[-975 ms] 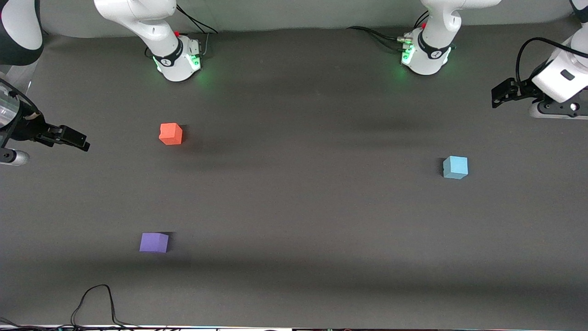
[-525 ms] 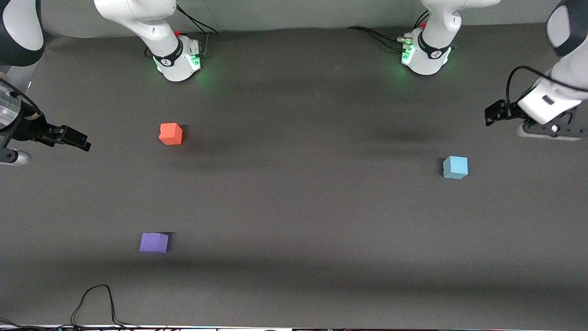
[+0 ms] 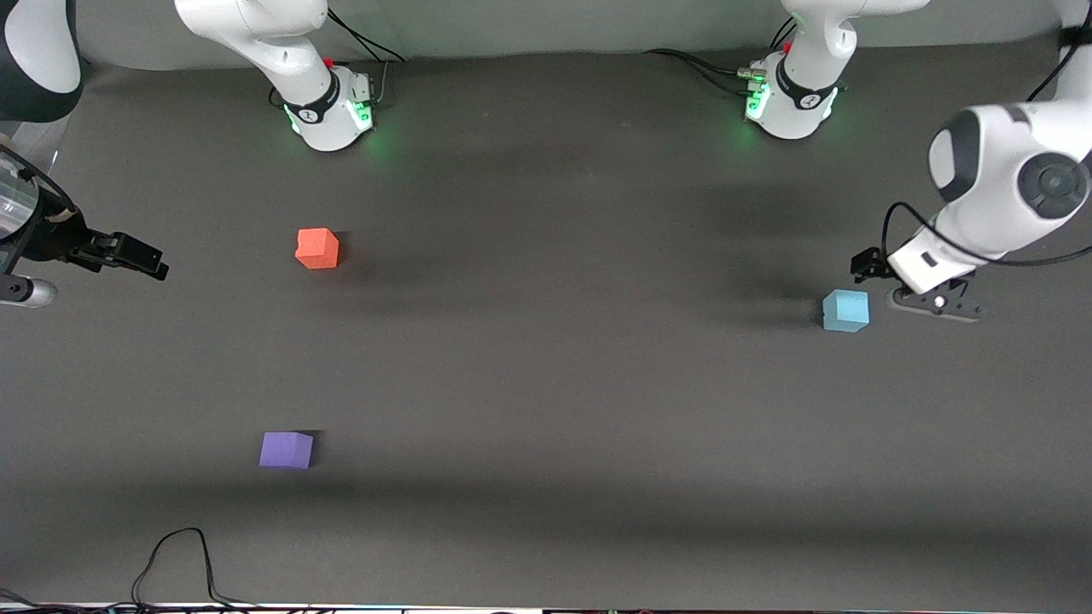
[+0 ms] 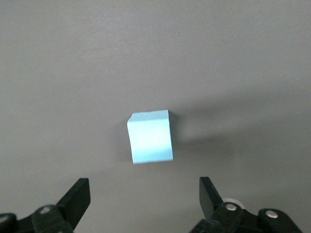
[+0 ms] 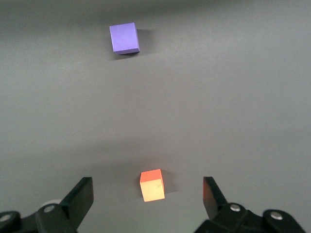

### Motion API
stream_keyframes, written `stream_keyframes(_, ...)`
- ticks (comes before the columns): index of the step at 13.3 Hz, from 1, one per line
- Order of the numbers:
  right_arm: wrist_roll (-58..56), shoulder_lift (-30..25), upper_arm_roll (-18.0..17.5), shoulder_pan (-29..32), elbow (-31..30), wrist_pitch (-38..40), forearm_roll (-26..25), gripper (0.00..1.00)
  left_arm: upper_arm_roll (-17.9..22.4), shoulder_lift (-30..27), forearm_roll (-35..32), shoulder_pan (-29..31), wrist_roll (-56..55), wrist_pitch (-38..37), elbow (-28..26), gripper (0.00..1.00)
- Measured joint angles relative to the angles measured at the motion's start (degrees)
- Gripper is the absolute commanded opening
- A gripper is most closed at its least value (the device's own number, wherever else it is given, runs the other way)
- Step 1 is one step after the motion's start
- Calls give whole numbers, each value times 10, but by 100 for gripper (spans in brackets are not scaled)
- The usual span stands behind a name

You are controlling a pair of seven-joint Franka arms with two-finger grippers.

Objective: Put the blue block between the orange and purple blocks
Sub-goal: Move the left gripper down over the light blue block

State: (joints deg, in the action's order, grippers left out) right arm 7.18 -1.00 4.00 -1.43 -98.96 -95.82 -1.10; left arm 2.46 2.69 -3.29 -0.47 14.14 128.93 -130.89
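On the dark table (image 3: pixel 546 384), the left gripper (image 4: pixel 144 200) hangs spread-fingered just beside the blue block (image 3: pixel 845 309), apparently lining up a grasp; a second ago it hung well apart, nearer the arms' bases. The right gripper (image 5: pixel 148 199) waits, fingers spread, at its end. The orange block (image 3: pixel 317 248) and purple block (image 3: pixel 286 449) leave a gap for the blue one.

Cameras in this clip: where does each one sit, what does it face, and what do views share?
Front view: high across the table, facing both bases; left gripper beside blue block.
Left wrist view: looks down on blue block, open fingers framing it.
Right wrist view: open right gripper, orange block, purple block, both shared with front.
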Motion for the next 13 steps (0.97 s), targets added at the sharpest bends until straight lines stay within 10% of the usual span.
stream_keyframes(12, 0, 0, 0, 0, 0, 0, 0, 100, 0, 111, -7, 0, 63, 194, -51, 99)
stream_keyframes(13, 0, 0, 0, 0, 0, 0, 0, 100, 0, 118, -7, 0, 69, 204, -51, 87)
